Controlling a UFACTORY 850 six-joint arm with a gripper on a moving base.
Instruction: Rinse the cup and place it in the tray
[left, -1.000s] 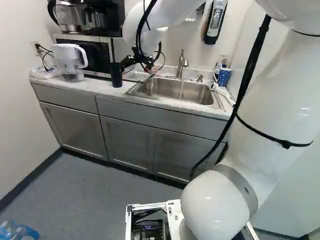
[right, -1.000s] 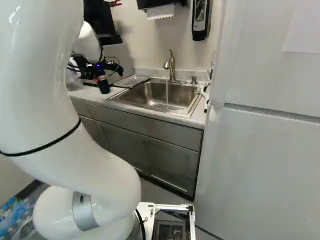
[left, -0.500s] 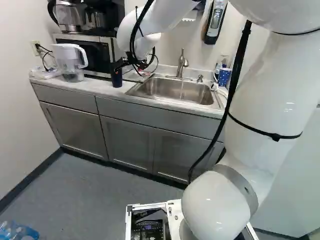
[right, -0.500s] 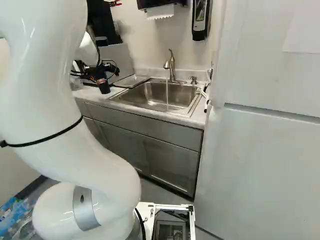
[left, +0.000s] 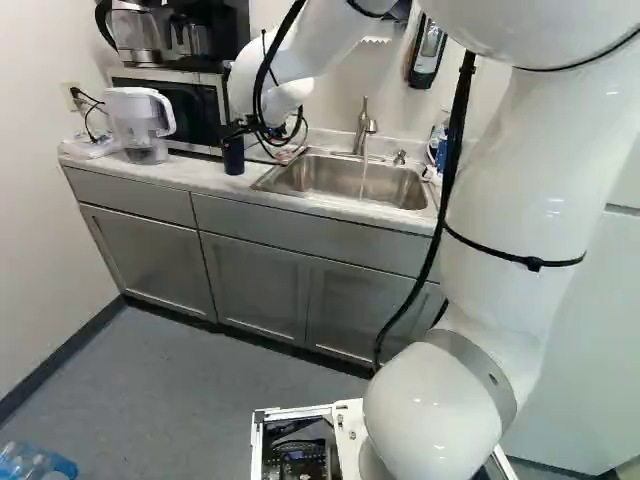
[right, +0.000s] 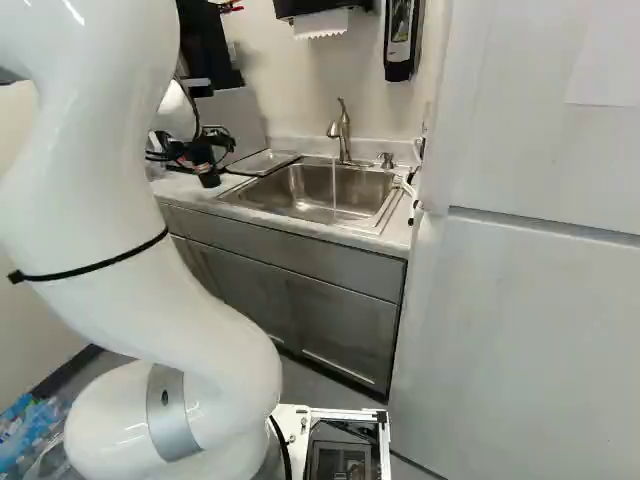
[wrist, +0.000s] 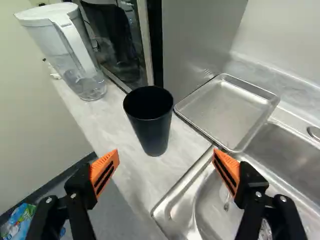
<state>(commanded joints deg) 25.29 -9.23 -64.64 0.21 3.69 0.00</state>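
Observation:
My gripper (left: 246, 128) is at the black cup (left: 233, 156) in the left base view, its far parts partly hidden by cables. From the wrist, the gripper (wrist: 166, 155) stands open, with orange-padded fingers wide apart and nothing between them. The cup (wrist: 149, 122) is upright on the counter just ahead, roughly centred on the gap. A shallow metal tray (wrist: 227, 111) lies flat beside the sink, to one side of the cup. Water runs from the faucet (right: 341, 128) into the sink (right: 330, 190).
A white-lidded water pitcher (wrist: 65, 50) stands on the counter (wrist: 85, 117) beyond the cup, next to the microwave (left: 190, 110). A blue cup (left: 441, 150) stands right of the sink. The tall white cabinet front (right: 530, 300) rises at the right.
My arm has swung leftward in the left base view, bringing the gripper from the sink's left end to the cup. The cup has not shifted, and the base has stayed put.

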